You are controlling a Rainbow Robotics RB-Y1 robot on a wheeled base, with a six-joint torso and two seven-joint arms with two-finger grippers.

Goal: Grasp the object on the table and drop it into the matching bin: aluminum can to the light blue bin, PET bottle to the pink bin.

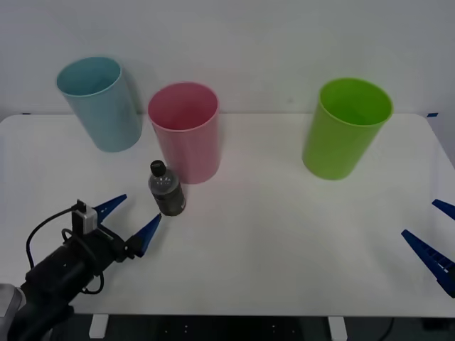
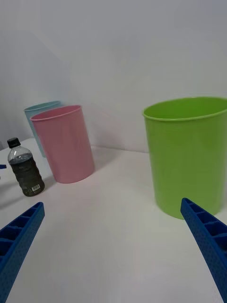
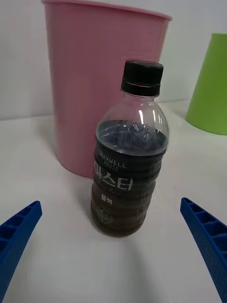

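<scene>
A small PET bottle (image 1: 166, 189) (image 2: 26, 168) (image 3: 128, 151) with a black cap, dark liquid and a dark label stands upright on the white table (image 1: 284, 249), just in front of the pink bin (image 1: 185, 131) (image 2: 64, 142) (image 3: 101, 80). The light blue bin (image 1: 99, 103) (image 2: 40, 111) stands to its left at the back. My left gripper (image 1: 135, 217) (image 3: 113, 255) is open, low over the table just short of the bottle, its fingers spread wider than the bottle. My right gripper (image 1: 435, 238) (image 2: 113, 251) hangs open at the table's right edge, far from the bottle.
A lime green bin (image 1: 346, 128) (image 2: 189, 156) (image 3: 210, 85) stands at the back right. The left arm's black cable (image 1: 43, 231) loops beside its wrist. A white wall rises behind the table.
</scene>
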